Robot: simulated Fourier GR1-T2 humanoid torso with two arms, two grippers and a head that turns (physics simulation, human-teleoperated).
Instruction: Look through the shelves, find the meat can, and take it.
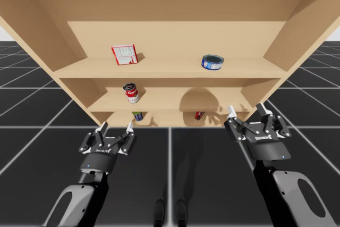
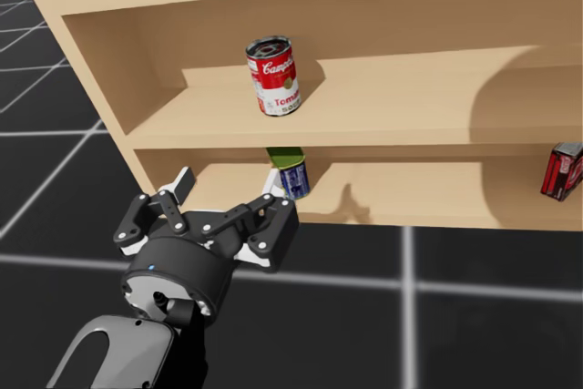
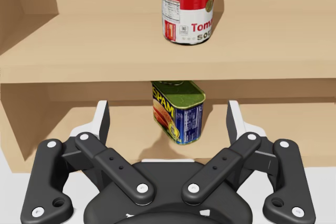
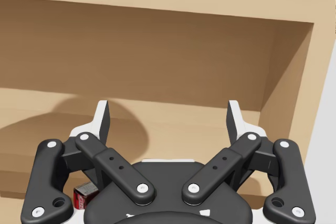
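Spread wide and empty at the left gripper point(image 3: 168, 115), fingers point(image 3: 101, 121) flanking open air. Dead ahead, lined up with that gap but not yet between the tips: the blue-and-yellow meat can point(image 3: 178, 111), upright on the bottom shelf point(image 3: 68, 121), long axis horizontal, below the red-and-white soup can point(image 3: 188, 6). Likewise spread at the right gripper point(image 4: 168, 115), well off to the side. Probably a straight left-arm reach.

Lower centre of the high view: blue-and-yellow rectangular metal can point(image 1: 138, 116) and small red box point(image 1: 199, 115), mostly hidden under the wooden middle shelf board point(image 1: 170, 109). Right edge of the head view: that box cut off. Left wrist view: red-and-white cylindrical tin point(image 3: 188, 9) on that board, top cut off.
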